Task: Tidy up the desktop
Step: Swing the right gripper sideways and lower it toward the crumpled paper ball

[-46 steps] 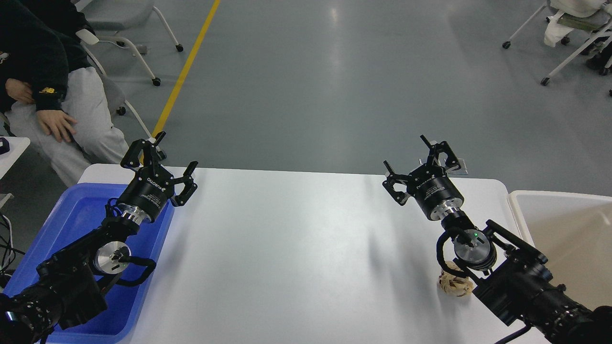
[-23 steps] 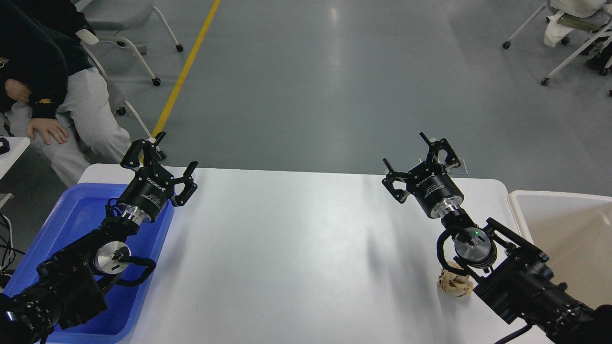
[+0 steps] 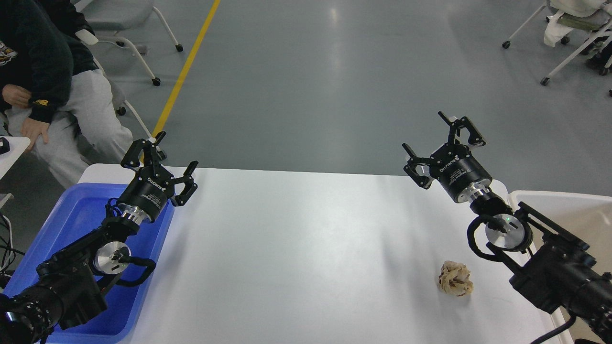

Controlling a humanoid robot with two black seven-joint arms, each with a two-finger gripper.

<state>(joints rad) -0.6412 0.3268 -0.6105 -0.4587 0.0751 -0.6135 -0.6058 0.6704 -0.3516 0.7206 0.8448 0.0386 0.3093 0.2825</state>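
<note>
The desktop (image 3: 296, 248) is a wide glossy white tabletop. A crumpled tan paper ball (image 3: 454, 279) lies on it at the near right. My left gripper (image 3: 165, 154) is open and empty above the table's far left corner, beside the blue tray. My right gripper (image 3: 437, 141) is open and empty, raised above the table's far right edge, well beyond the paper ball.
A blue plastic tray (image 3: 71, 224) sits at the left edge under my left arm. An off-white bin (image 3: 564, 210) stands at the right edge under my right arm. A seated person (image 3: 52, 95) is at the far left. Wheeled chairs stand on the grey floor.
My right arm has lifted and swung right and farther away, uncovering the paper ball. The left arm has not moved. The person has shifted a little.
</note>
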